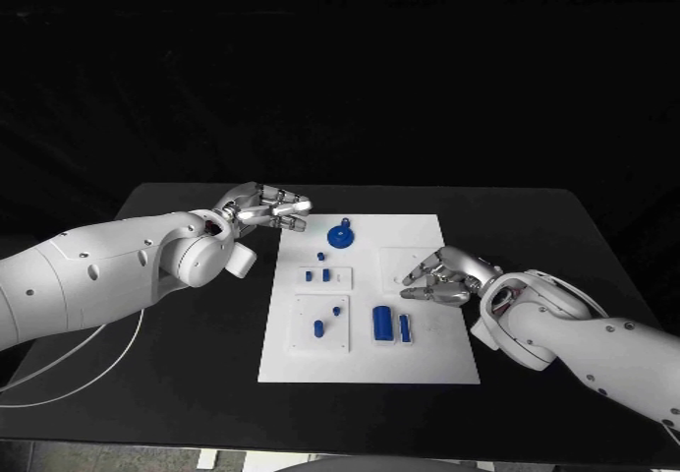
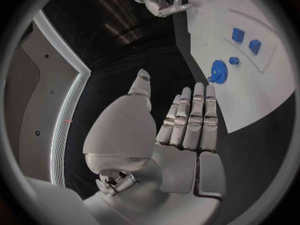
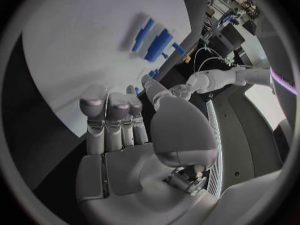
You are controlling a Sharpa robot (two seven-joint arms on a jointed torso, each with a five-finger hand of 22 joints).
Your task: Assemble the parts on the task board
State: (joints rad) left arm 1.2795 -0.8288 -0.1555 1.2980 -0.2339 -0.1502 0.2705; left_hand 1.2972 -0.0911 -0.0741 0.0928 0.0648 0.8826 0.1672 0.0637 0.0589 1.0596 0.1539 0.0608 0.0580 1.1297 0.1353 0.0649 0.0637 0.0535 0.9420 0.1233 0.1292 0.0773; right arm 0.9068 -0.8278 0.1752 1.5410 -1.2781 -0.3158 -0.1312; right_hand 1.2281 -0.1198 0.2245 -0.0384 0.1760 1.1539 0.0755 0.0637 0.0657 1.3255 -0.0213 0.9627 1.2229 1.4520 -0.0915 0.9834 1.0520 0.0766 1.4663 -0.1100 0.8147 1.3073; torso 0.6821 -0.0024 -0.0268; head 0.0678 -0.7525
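The white task board point(image 1: 425, 349) lies in the middle of the black table. On it are a round blue part point(image 1: 340, 236) at the far end, small blue parts point(image 1: 320, 276) in the middle, and a blue cylinder point(image 1: 381, 324) beside a thin blue bar point(image 1: 406, 328) nearer me. My left hand point(image 1: 269, 209) hovers over the table just off the board's far left corner, fingers straight and holding nothing point(image 2: 181, 130); the round blue part point(image 2: 219, 71) lies ahead of its fingertips. My right hand point(image 1: 442, 277) hangs low over the board's right side, empty, fingers curled above the white plate beyond the blue cylinder point(image 3: 159, 37).
A white cable point(image 1: 85, 364) loops over the table's left front, under my left arm. The black table point(image 1: 567, 246) has bare room right of the board, and its far edge runs just behind my left hand.
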